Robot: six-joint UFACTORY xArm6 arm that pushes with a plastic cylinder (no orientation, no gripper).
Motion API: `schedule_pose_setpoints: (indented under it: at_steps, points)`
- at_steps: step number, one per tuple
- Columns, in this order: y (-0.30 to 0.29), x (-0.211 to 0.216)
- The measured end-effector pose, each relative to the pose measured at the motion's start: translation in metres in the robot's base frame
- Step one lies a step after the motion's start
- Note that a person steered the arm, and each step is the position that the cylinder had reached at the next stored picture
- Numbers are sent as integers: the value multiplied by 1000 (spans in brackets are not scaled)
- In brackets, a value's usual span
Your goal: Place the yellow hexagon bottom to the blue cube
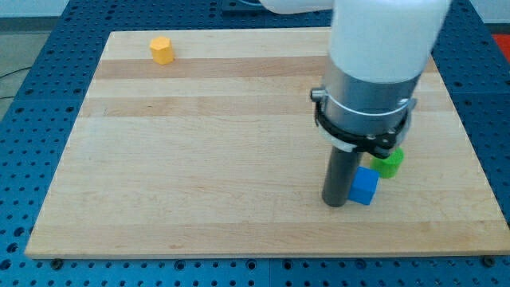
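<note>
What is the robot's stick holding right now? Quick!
My tip: holding nothing, no gripper; it sits beside the blue cube, on its left in the view.

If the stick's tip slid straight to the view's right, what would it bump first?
Probably the blue cube. My tip sits right at its left side, seemingly touching. The green block lies further up-right, off that line.

surface: pale wooden board [199, 159] | base: blue perforated table [48, 48] | light: bright, even
</note>
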State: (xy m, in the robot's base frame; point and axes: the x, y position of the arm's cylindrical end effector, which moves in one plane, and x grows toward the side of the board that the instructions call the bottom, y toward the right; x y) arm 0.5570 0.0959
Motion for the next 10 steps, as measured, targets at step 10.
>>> schedule_pose_setpoints:
  at_steps: [10]
  points:
    - [-168, -228]
